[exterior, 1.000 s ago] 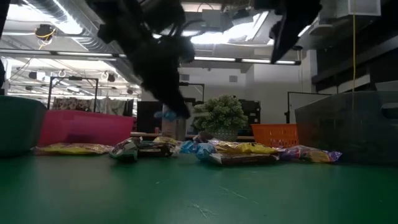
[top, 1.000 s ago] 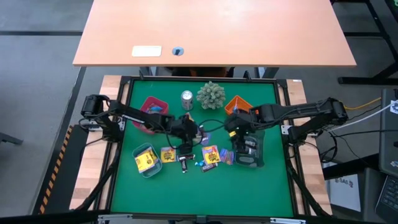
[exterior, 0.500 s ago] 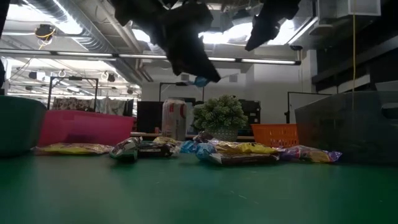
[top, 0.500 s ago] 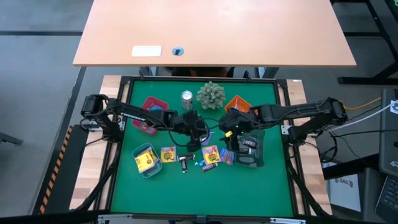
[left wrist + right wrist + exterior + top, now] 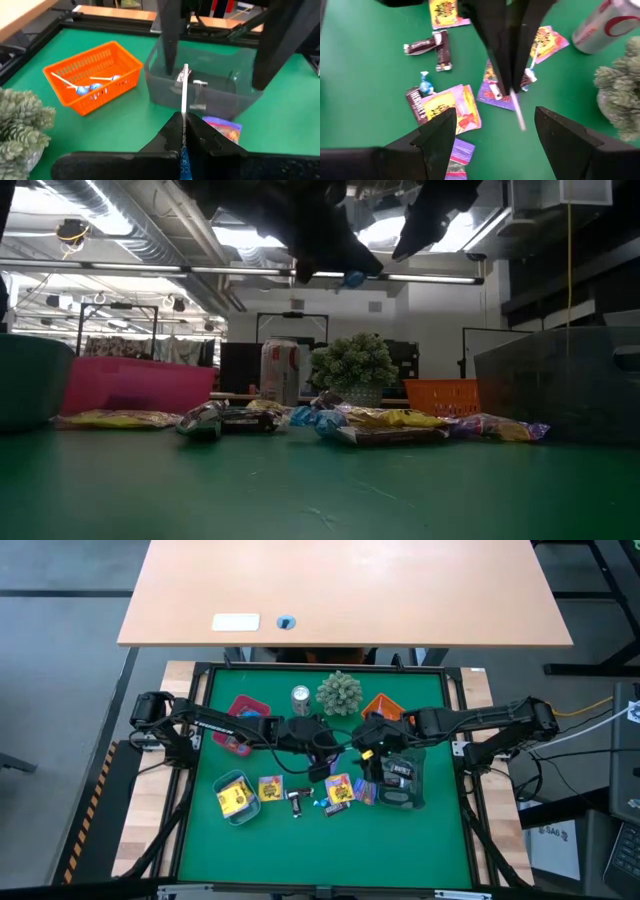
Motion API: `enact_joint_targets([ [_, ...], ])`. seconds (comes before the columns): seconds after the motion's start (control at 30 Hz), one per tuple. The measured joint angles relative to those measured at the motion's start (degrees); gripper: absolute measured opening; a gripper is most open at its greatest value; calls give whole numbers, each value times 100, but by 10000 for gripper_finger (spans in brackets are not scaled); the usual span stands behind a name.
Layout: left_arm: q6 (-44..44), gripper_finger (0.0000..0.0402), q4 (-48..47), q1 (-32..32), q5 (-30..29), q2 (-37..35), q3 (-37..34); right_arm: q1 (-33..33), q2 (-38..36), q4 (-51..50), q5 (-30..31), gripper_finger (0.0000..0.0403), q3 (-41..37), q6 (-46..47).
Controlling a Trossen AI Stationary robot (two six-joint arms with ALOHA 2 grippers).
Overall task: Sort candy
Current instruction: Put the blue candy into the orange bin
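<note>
My left gripper [image 5: 326, 747] hangs high above the table's middle, shut on a small blue-wrapped sweet [image 5: 352, 278] with a white stick [image 5: 185, 90]. My right gripper [image 5: 368, 756] stands open just to its right and holds nothing. Below lies loose candy: yellow packets [image 5: 270, 788] [image 5: 451, 105], dark brown mini bars [image 5: 427, 46] and a tiny blue piece [image 5: 424, 84]. An orange basket [image 5: 92, 75] holds blue sweets on sticks. A teal tray [image 5: 235, 797] holds a yellow packet. My left gripper pinches the sweet's blue-wrapped head [image 5: 184, 161] between its two fingers. The white stick [image 5: 519, 112] pokes out forward past the fingertips. The fingers slant slightly downward, pointing toward the table's right side. The sweet is lifted clear of the table.
A pink tray [image 5: 245, 715] stands at the back left and a dark grey bin [image 5: 404, 780] at the right, under the right arm. A silver can [image 5: 301, 698] and a green spiky plant ball [image 5: 339, 692] stand at the far edge. Bare green mat lies along the near side.
My left gripper has risen from just above the candy pile, carrying the blue sweet up clear of the table. It has gone toward the table's right and far side and tipped from pointing steeply down to nearer level. My right gripper has tilted a little in place.
</note>
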Motion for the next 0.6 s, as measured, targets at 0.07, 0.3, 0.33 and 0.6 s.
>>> enact_joint_targets([
  [0.07,1,2,55,-7,0,-1,0,0,0,1,162,269,0,-6],
  [0.3,1,2,96,-66,-2,-1,0,-2,0,-1,384,269,0,-11],
  [0.33,1,2,123,-68,0,-1,0,0,0,-1,373,269,0,-11],
  [0.6,40,2,359,-147,-1,-3,1,0,0,-5,266,266,0,-19],
])
